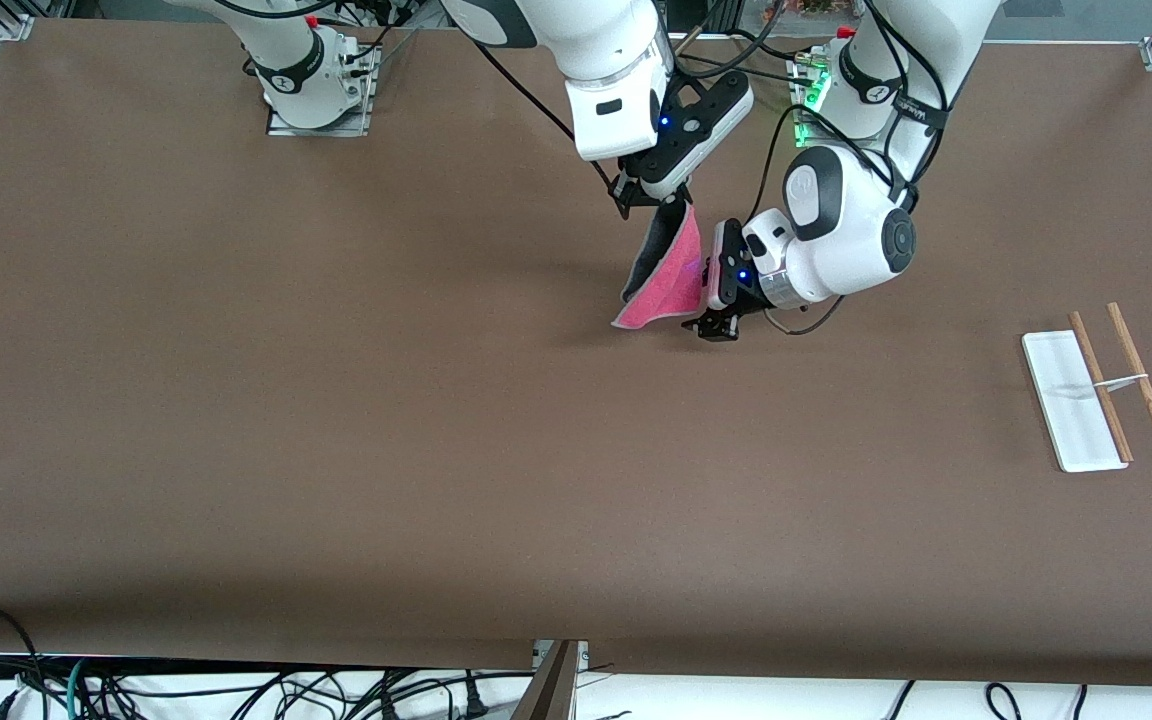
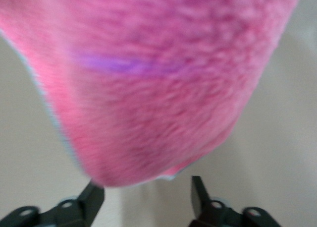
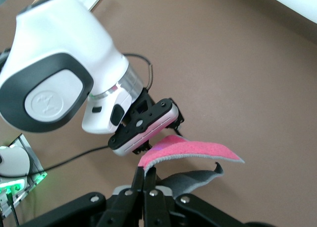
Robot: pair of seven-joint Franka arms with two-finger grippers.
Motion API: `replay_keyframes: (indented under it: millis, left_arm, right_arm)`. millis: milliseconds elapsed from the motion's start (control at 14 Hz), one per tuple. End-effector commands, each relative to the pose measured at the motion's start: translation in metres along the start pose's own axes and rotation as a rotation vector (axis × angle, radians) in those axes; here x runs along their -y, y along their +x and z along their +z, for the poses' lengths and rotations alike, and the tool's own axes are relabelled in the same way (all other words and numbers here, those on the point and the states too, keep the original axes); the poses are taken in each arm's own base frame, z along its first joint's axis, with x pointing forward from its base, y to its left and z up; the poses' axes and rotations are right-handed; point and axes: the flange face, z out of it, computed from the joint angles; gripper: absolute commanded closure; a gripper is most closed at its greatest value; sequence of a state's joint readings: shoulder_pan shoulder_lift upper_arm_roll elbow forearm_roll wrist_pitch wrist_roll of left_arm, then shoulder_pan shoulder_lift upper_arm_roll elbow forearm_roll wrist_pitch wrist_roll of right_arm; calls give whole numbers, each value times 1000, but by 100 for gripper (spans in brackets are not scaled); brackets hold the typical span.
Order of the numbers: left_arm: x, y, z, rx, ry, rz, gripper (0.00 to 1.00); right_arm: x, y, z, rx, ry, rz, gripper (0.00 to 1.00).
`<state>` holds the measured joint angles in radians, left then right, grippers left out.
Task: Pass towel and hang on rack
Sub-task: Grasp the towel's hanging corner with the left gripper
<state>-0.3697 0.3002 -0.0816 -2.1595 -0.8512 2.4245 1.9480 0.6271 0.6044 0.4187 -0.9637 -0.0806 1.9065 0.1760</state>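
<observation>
The pink towel (image 1: 671,280) hangs in the air over the table's middle, its grey underside curling out along one edge. My right gripper (image 1: 648,198) is shut on its top edge, and in the right wrist view the right gripper (image 3: 150,173) pinches the towel (image 3: 193,150) at its trim. My left gripper (image 1: 711,328) is beside the towel's lower corner, open. In the left wrist view the towel (image 2: 158,88) fills the picture just ahead of the left gripper (image 2: 146,197); nothing is between its fingers. The rack (image 1: 1071,400) stands toward the left arm's end of the table.
The rack's two wooden rods (image 1: 1141,380) lean out over the table beside its white base. Cables (image 1: 236,690) hang below the table's edge nearest the front camera. Both arm bases stand along the edge farthest from that camera.
</observation>
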Motion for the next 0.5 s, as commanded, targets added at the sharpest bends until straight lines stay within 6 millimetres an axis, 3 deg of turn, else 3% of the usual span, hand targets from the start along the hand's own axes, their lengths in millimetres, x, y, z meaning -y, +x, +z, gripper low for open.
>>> replay_keyframes:
  millis: [0,143,428]
  left_arm:
    - [30,13,-15,0,-25,123,0]
    - [35,23,-20,-30,-98,154,0]
    - [32,22,-19,-33,-146,165,0]
  right_arm:
    - [1,0,-8,-8,10,-47,100]
    - [1,0,-8,-8,10,-53,100]
    - [1,0,-9,-9,10,-53,100]
